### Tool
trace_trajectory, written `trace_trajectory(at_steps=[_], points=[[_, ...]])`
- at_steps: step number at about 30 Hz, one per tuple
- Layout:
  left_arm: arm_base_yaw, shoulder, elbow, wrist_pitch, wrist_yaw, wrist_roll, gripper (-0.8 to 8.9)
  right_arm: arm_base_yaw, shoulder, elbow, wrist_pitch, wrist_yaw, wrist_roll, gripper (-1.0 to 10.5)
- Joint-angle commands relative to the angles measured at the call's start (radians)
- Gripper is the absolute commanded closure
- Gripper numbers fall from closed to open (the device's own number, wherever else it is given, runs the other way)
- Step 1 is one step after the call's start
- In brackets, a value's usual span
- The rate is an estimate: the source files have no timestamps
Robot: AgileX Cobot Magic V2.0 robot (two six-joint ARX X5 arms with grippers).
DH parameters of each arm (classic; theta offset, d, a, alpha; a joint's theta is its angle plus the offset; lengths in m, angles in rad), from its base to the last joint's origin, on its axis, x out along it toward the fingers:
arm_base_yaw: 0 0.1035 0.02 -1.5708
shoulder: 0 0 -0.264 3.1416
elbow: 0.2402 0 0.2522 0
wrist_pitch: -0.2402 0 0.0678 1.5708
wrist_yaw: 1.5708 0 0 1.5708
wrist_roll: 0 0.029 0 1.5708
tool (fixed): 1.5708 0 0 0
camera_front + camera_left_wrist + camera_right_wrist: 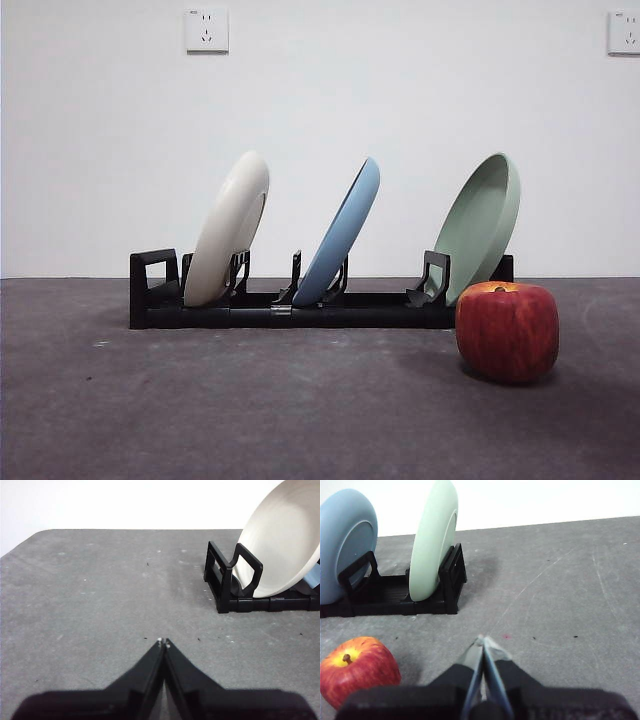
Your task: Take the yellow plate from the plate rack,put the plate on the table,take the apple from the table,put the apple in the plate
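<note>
The yellow plate point(230, 228) is cream-coloured and leans upright in the left slot of the black plate rack point(290, 305). It also shows in the left wrist view point(285, 545), in the rack point(232, 577). The red apple point(507, 330) sits on the table in front of the rack's right end; it also shows in the right wrist view point(357, 670). My left gripper point(163, 642) is shut and empty, over bare table some way from the rack's loop end. My right gripper point(482, 642) is shut and empty, beside the apple. Neither arm shows in the front view.
A light blue plate point(340, 235) stands in the rack's middle slot and a pale green plate point(485, 220) in its right slot; both show in the right wrist view point(345, 545) point(432, 540). The grey table point(250, 410) stretches in front of the rack. A white wall stands behind.
</note>
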Motion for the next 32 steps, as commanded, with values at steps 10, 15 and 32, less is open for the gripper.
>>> trace_trajectory(at_steps=[10,15,32], points=[[0.003,-0.003,-0.014,0.012,0.003,-0.007,8.17,0.002,0.001,-0.009,-0.010,-0.011,0.206,9.5],[0.003,-0.003,-0.014,0.010,0.005,-0.040,8.18,0.002,0.002,-0.009,-0.010,-0.012,0.264,9.5],[0.003,0.101,0.221,-0.101,0.059,-0.194,8.20,0.002,0.203,0.236,-0.048,-0.100,0.388,9.6]])
